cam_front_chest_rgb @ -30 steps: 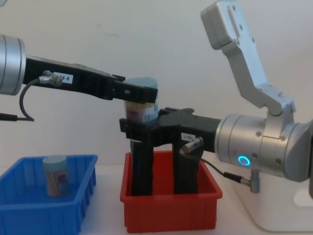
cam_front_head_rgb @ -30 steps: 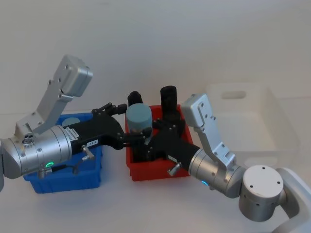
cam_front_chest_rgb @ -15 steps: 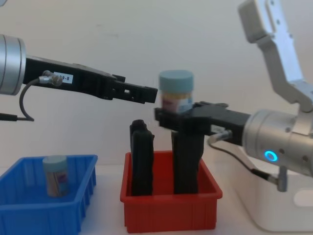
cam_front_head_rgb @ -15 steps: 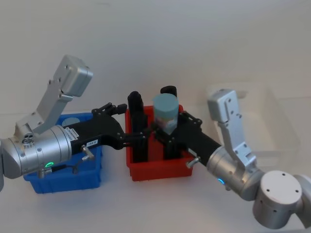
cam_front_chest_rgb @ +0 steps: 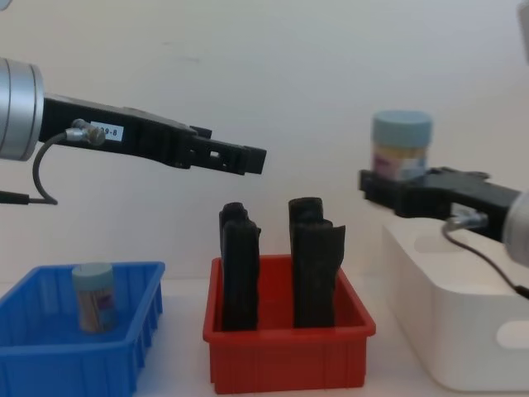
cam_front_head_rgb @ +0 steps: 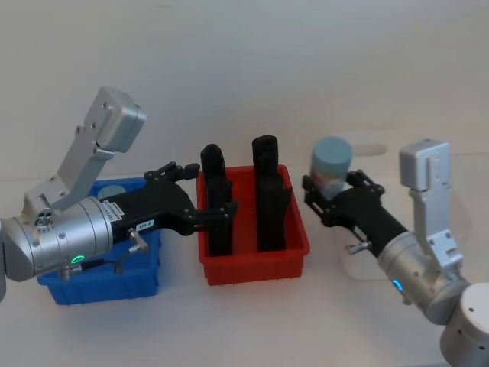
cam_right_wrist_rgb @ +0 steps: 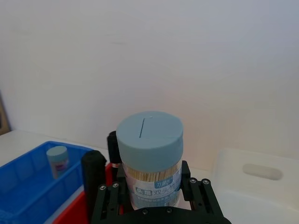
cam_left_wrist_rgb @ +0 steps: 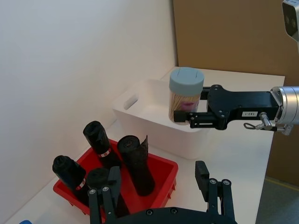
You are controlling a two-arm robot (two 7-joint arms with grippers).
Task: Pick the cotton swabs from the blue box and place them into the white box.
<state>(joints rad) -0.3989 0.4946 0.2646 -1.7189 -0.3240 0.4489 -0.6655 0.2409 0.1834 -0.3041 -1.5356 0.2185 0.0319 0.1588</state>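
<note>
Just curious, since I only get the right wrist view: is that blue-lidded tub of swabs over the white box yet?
Observer: Just about. In the chest view the right gripper holds the cotton swabs tub above the left edge of the white box, higher than its rim.
Visitor: What is the other arm doing?
Observer: The left gripper hangs open above the red bin, holding nothing.
Visitor: And those dark things beside the tub?
Observer: The left wrist view shows four tall black rolls standing in the red bin.
</note>
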